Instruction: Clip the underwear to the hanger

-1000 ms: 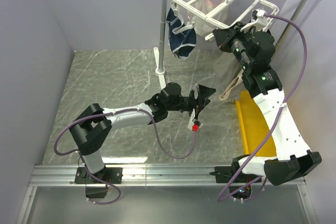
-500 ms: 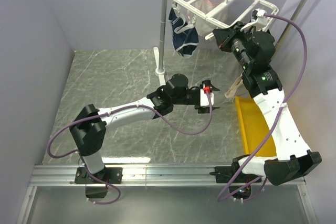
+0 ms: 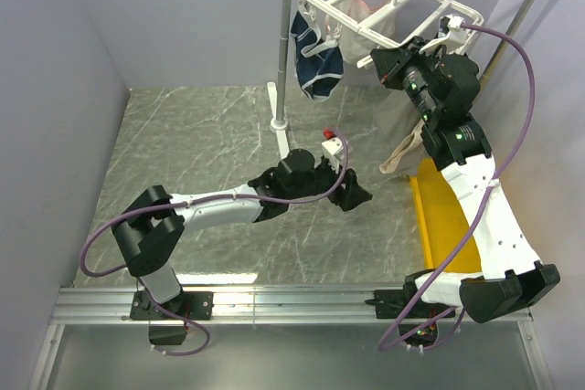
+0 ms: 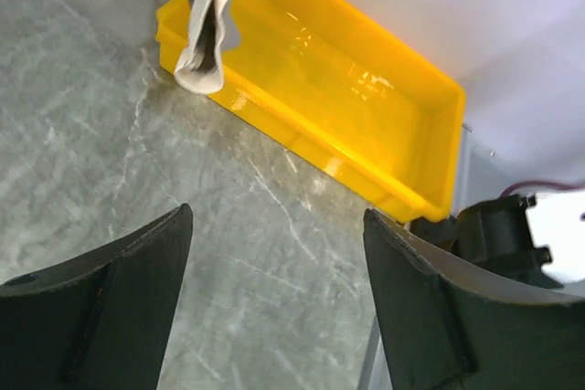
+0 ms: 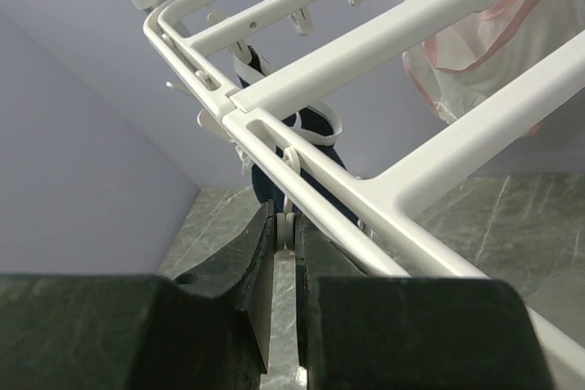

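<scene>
One underwear [image 4: 201,57], one hanger [image 5: 393,32], two claws: left claw [image 4: 274,289] spread wide, underwear hanging well ahead beside one yellow tray [image 4: 274,125]; right claw [image 5: 285,230] pinches one hanger clip [image 5: 287,220]

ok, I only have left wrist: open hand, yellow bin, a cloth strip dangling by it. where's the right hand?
Observer: The right hand is up at the hanger, shut on a white clip under its frame.
Operator: Is that cloth the underwear, and is it clipped?
Observer: Yes, the underwear. It hangs below the right arm, which hides its top, so I cannot tell.
Operator: Anything else on the hanger?
Observer: Navy briefs hang from it too.
</scene>
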`<control>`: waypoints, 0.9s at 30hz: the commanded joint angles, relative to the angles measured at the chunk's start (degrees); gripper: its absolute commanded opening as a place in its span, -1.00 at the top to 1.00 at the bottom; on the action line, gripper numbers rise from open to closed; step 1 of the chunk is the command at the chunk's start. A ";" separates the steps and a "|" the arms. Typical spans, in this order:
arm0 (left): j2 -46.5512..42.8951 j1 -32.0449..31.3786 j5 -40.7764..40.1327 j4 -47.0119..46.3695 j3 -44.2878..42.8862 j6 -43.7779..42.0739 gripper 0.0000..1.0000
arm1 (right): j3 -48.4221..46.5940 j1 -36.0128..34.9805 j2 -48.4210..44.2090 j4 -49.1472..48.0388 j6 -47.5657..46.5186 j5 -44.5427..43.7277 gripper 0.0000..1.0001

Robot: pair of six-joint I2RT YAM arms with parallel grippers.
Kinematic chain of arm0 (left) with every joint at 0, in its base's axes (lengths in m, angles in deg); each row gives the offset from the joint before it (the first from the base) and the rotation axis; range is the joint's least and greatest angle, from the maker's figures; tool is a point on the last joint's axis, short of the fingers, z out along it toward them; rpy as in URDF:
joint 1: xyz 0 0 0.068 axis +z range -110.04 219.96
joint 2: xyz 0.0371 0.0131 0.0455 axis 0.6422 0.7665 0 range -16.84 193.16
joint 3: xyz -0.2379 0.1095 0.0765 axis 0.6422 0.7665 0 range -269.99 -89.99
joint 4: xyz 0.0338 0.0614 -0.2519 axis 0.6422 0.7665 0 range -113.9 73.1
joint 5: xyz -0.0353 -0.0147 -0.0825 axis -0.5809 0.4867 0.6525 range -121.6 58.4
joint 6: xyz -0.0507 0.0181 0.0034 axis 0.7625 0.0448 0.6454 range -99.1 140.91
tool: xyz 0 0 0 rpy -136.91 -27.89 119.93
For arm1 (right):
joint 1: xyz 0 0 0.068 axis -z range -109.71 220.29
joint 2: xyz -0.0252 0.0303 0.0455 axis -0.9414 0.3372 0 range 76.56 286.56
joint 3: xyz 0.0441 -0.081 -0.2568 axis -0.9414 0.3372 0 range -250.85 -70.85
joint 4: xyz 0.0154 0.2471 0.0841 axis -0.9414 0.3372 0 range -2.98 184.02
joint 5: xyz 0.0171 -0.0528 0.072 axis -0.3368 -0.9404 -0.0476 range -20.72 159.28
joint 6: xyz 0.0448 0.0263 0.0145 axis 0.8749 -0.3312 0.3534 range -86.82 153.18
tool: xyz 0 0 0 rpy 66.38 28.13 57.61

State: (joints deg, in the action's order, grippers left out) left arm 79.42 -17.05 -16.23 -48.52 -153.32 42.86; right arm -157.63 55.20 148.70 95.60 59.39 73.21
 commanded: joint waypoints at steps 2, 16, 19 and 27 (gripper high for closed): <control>0.23 -0.47 -4.65 -8.60 1.45 9.42 -0.62 | -0.58 0.33 -0.42 -3.83 0.94 -0.76 1.00; 12.62 -5.04 -6.33 -30.57 3.57 4.68 -0.99 | -0.40 0.41 -0.60 -4.01 0.94 -1.29 1.00; 14.82 -5.65 -6.41 -32.24 2.60 2.75 -0.99 | -0.40 0.33 -0.60 -4.01 1.20 -1.29 1.00; 21.93 -6.09 -11.42 -35.75 -2.06 -0.86 -0.95 | -0.14 0.33 -0.77 -3.92 1.29 -1.55 1.00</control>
State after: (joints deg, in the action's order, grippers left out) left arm 99.49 -22.78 -25.41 -77.85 -152.27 44.50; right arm -157.61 55.20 148.70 95.16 60.42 72.90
